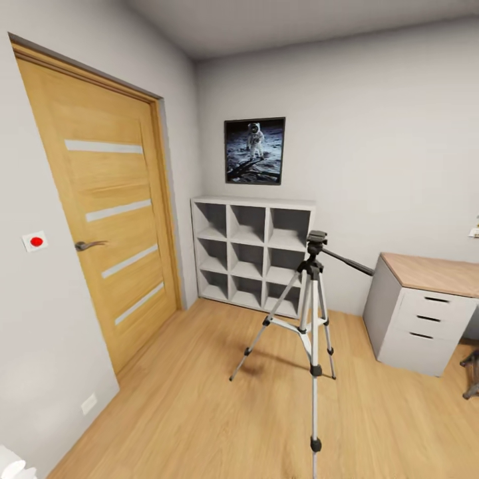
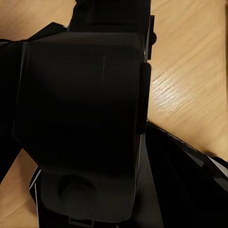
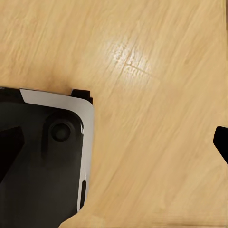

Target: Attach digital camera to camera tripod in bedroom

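Bedroom interior. Lower centre of the head view: camera tripod, standing upright on the light wood floor, legs spread, black head uppermost, pan handle extending right. Right edge: wood-topped white desk. Left: wooden door. Far wall: white cube shelf, astronaut poster above it. Left wrist view: a large black body over the floor; gripper state cannot be told. Right wrist view: black and silver robot base over floorboards; gripper opening likewise indeterminate.
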Motion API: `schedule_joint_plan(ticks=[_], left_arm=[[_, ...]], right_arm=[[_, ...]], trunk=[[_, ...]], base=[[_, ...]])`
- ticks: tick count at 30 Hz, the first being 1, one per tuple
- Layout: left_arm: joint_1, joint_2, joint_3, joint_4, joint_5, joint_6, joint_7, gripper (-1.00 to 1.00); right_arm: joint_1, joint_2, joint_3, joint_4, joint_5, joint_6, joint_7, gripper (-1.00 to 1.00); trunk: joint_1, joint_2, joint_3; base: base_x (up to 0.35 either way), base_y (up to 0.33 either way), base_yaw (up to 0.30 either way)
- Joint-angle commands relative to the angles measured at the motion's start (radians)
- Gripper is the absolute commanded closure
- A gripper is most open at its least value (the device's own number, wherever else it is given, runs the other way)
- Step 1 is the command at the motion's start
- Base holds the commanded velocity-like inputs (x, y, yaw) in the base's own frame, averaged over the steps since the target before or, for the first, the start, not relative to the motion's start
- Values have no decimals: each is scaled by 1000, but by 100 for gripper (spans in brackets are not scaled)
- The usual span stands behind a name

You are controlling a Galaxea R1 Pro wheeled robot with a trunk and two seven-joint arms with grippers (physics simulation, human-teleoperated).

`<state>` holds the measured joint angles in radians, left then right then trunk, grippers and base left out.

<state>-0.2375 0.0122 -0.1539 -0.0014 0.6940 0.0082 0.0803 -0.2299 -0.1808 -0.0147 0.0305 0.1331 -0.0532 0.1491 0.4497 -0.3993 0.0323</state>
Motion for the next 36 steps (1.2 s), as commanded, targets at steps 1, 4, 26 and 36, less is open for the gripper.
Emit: schedule_joint_plan(ticks=[1,4,26,36], left_arm=[[0,0,-9,0,5,1,1,100],[0,0,-9,0,5,1,1,100],[0,-2,-10,0,-7,-1,1,100],[0,-3,-10,0,-7,-1,1,100]], right_arm=[[-1,0,-2,3,9,-5,1,-100],[-1,-1,-2,3,9,-5,1,-100],[-1,-2,-1,3,11,2,-8,-100],[-1,-4,-1,3,12,-3,-8,-100]], trunk=[[0,-1,0],[0,-1,0],[0,-1,0],[0,-1,0]], base=[[0,0,-295],[0,0,-295],[239,21,-239],[319,93,-9]])
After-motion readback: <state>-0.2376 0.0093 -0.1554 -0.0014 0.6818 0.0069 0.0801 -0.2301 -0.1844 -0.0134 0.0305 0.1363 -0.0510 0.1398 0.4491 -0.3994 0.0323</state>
